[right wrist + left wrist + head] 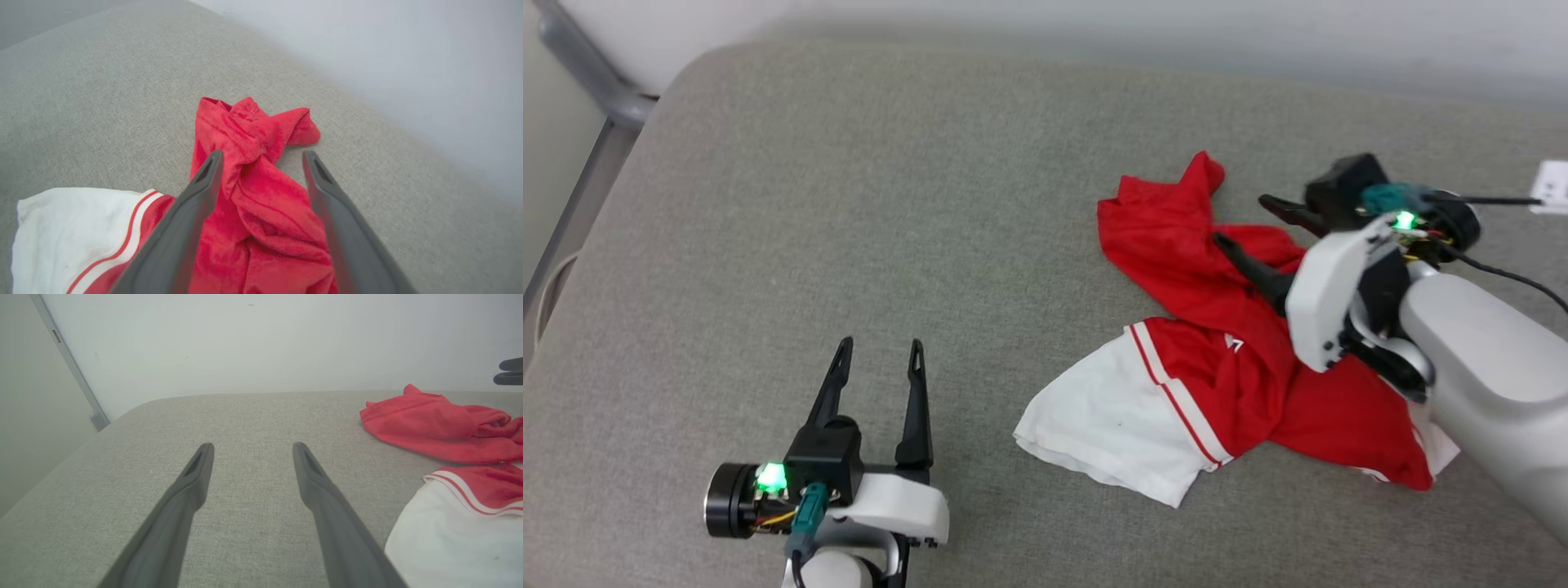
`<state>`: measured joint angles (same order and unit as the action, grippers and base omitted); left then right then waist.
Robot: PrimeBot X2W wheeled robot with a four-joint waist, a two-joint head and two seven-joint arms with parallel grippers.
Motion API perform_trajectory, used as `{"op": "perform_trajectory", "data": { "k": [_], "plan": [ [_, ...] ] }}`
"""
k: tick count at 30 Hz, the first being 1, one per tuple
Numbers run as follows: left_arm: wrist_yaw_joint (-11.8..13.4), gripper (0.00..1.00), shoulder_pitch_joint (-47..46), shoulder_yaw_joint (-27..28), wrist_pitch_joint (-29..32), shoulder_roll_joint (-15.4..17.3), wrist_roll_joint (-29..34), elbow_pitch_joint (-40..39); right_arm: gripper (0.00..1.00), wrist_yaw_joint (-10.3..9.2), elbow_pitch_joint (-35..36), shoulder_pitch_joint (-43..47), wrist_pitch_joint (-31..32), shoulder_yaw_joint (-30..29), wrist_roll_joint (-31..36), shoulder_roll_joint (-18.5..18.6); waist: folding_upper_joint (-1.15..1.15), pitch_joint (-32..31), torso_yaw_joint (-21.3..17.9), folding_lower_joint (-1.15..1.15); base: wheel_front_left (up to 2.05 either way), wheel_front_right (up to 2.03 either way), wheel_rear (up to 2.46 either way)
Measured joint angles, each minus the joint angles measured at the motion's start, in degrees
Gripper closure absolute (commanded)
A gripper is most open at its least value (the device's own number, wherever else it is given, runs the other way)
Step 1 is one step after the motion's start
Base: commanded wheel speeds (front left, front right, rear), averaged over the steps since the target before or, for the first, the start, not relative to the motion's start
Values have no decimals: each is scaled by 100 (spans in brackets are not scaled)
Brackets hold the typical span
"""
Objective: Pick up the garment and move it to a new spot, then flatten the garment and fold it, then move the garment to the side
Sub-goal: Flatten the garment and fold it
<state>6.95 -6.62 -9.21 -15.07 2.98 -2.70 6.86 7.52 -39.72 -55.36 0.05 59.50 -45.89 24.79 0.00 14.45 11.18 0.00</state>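
Garment lies crumpled, right of centre on grey cushion. Right tool released, fingers spread above it; left tool released, idle lower left. Flattening, folding, side move apparently still to do.

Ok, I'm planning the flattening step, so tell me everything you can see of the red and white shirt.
The garment is a red, soft knit-looking shirt with a white sleeve edged in red-white stripes. It lies crumpled on the grey cushion, with the red part bunched and twisted toward the far side and the sleeve spread flatter on the near side. The right gripper stands open astride the bunched red fold, gripping nothing.
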Motion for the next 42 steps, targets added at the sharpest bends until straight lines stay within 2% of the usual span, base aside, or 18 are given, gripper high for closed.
{"op": "perform_trajectory", "data": {
  "k": [6,11,17,24,29,42],
  "plan": [
    [-7,0,263,78,0,41,56,-53,0,0,636,392,-414,-393,-93,825,0,-341,-209,0,0,0,0],
    [-15,0,431,120,0,74,94,-96,0,0,1325,820,-80,-791,-160,1737,0,-554,-379,0,0,0,0],
    [-35,0,497,121,0,77,103,-120,0,-1,2253,1347,989,-1151,-545,2719,0,-650,-495,0,0,0,0],
    [-49,0,496,68,0,69,141,-131,0,0,3058,1978,2735,-1165,-1213,3367,0,-593,-483,0,0,0,0],
    [-75,0,460,22,0,58,143,-137,0,0,3132,2153,3265,-1285,-1201,3344,0,-467,-412,0,0,0,0],
    [-89,0,152,-55,0,33,134,-122,0,-1,1987,2183,3479,-1612,-651,2324,0,43,-131,0,0,0,0]
  ]
}}
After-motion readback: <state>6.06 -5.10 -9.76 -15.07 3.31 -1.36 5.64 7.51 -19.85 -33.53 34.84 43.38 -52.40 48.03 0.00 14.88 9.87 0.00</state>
